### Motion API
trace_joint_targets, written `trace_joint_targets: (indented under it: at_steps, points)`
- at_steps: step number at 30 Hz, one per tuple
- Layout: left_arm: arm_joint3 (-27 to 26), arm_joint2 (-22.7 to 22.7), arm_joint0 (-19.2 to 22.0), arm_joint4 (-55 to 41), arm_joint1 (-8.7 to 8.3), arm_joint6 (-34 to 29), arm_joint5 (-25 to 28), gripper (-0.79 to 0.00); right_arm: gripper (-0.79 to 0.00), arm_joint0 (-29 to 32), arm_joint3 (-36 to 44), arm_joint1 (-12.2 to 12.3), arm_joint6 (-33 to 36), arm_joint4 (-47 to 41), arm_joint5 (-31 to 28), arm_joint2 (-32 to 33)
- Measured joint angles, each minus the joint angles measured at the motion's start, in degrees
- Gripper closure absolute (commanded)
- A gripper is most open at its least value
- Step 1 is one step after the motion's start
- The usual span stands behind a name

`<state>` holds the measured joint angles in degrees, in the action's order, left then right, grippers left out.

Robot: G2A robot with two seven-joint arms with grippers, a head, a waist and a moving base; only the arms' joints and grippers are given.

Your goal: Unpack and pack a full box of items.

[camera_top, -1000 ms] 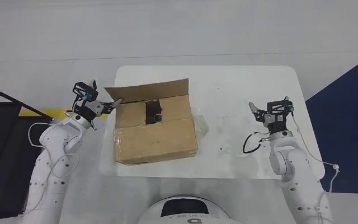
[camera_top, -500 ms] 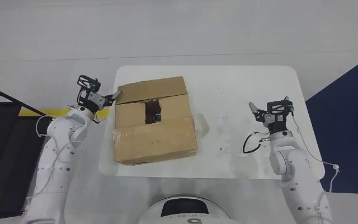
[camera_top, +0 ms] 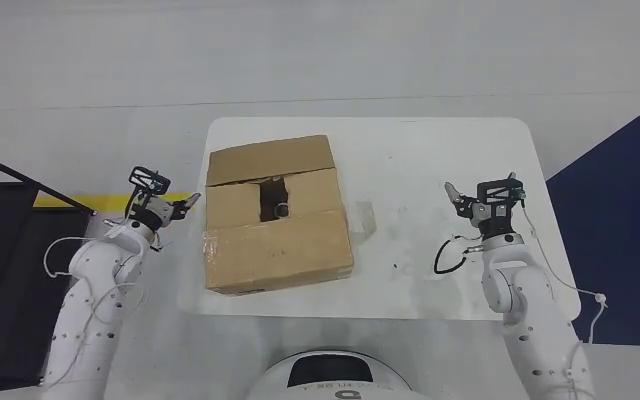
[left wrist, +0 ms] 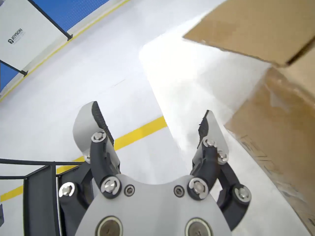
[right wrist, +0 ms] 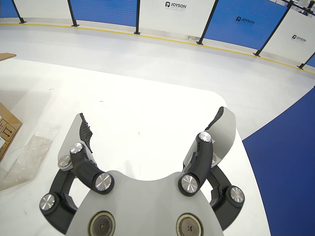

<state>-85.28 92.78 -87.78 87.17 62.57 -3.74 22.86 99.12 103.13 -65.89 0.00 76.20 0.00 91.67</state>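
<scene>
The box (camera_top: 278, 213) sits on the left half of the white surface (camera_top: 440, 150), its back flap open and its other top flaps (camera_top: 270, 160) folded down flat. A dark gap (camera_top: 274, 200) is left between them, and something small shows inside, too dim to name. A scrap of clear film (camera_top: 362, 218) lies against the box's right side.

The left pincer (camera_top: 183, 205) hangs just off the surface's left edge, near the box but not touching it, with its fingers spread and nothing between them. In its wrist view (left wrist: 150, 114) a flap corner (left wrist: 270, 13) stands a little proud of the box wall (left wrist: 283, 136). The right pincer (camera_top: 483, 190) is well apart over the right side, also spread and empty (right wrist: 151, 116).

The cardboard looks stiff across a panel but should hinge easily at the folds. Packed full, the box is probably too heavy and too broad for one pincer to lift. A flap is likely light and thin enough to pinch. The best hold seems to be a free flap edge or that raised corner, or the rim of the gap. The near top looks glossy, perhaps taped, and may be slippery.
</scene>
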Motion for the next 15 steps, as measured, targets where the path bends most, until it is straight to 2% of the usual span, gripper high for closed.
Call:
trace_joint_targets:
  at_steps: [4, 15]
  points:
    - [-1.7, -1.9, -1.1, 1.4, 0.20, 1.4, -1.1, -0.785, -0.785, 0.0, 0.0, 0.0, 0.0, 0.0, 0.0, 0.0]
    - [-3.1, -7.9, 4.5, -1.4, 1.28, -1.0, -2.9, -0.785, -0.785, 0.0, 0.0, 0.0, 0.0, 0.0, 0.0, 0.0]
